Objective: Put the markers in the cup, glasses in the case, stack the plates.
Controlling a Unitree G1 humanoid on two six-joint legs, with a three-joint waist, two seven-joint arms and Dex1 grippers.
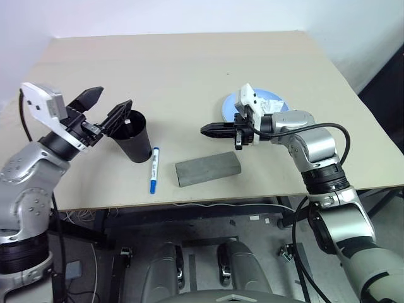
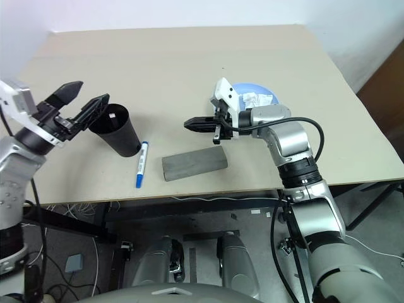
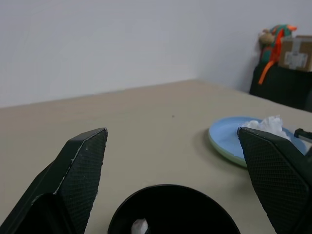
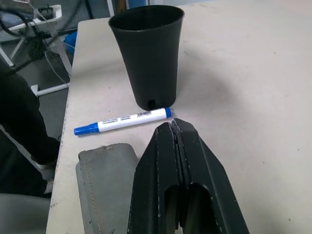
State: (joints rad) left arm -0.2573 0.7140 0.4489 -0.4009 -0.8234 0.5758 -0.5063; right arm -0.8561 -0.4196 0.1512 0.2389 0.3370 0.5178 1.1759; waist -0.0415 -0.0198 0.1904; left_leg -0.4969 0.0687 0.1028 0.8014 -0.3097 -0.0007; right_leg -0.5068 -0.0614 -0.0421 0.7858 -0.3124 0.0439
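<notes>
The left tool (image 1: 106, 106) is hovering with its jaws spread wide, gripping nothing, above the rim of the cup (image 1: 134, 139) standing near the bench (image 1: 189, 63) front edge. At the cup's 4 o'clock, the blue-capped marker (image 1: 153, 169) is lying flat. The closed case (image 1: 208, 168) is resting further right. The right tool (image 1: 212, 130) is pointing leftward, fingers pressed together, empty. The plates (image 1: 270, 101) are sitting behind it; the far bench is lying open.

A beige counter (image 1: 189, 69) carries crumpled white tissue (image 1: 264, 101) at far right; beyond, perhaps a cardboard box (image 3: 296, 52).
</notes>
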